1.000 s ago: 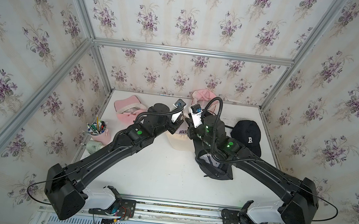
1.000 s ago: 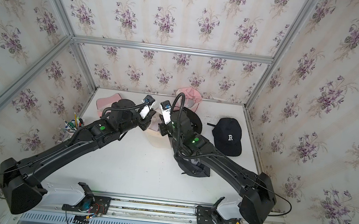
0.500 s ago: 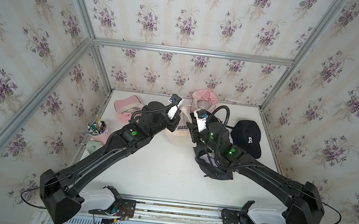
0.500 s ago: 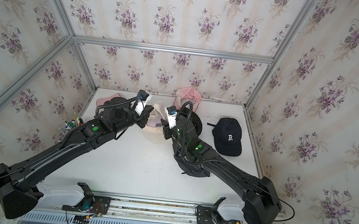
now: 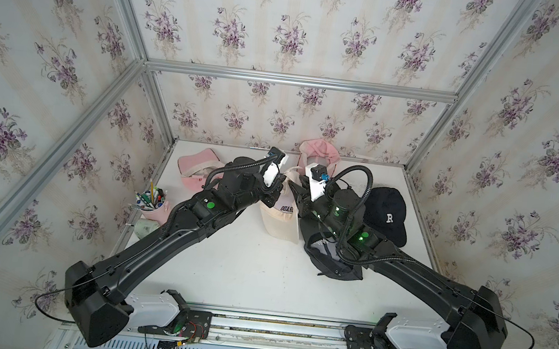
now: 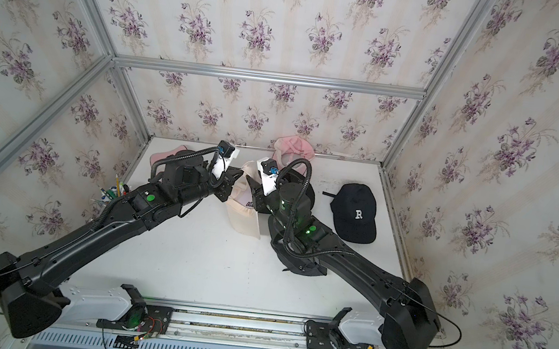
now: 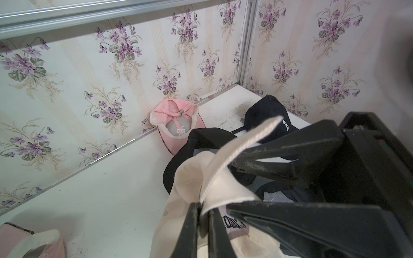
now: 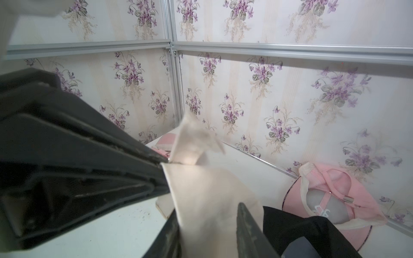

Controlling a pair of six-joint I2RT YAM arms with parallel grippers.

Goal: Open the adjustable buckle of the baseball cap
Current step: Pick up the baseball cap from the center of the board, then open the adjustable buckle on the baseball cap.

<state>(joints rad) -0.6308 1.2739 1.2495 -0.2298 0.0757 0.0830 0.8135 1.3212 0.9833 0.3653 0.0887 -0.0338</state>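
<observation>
**Cream cap's strap pinched on your left, loose between the jaws on your right**

Your left gripper [image 7: 203, 210] is clamped tight on the cream strap [image 7: 237, 147], and the strap's free end sticks up past the fingers. Your right gripper [image 8: 206, 210] has its jaws a narrow way apart with cream fabric between them; you cannot tell whether they press on it. The cream baseball cap [image 5: 281, 219] hangs in the air above the middle of the white table [image 5: 241, 268], toward the back wall. Its brim points to the front and its rear is drawn up to both grippers. A black cap with a white R [image 5: 387, 214] lies to its right. A dark cap [image 5: 328, 264] lies under your right arm. A pink cap [image 5: 321, 149] leans at the back wall, and a second pink cap [image 5: 195, 167] lies on the left.
</observation>
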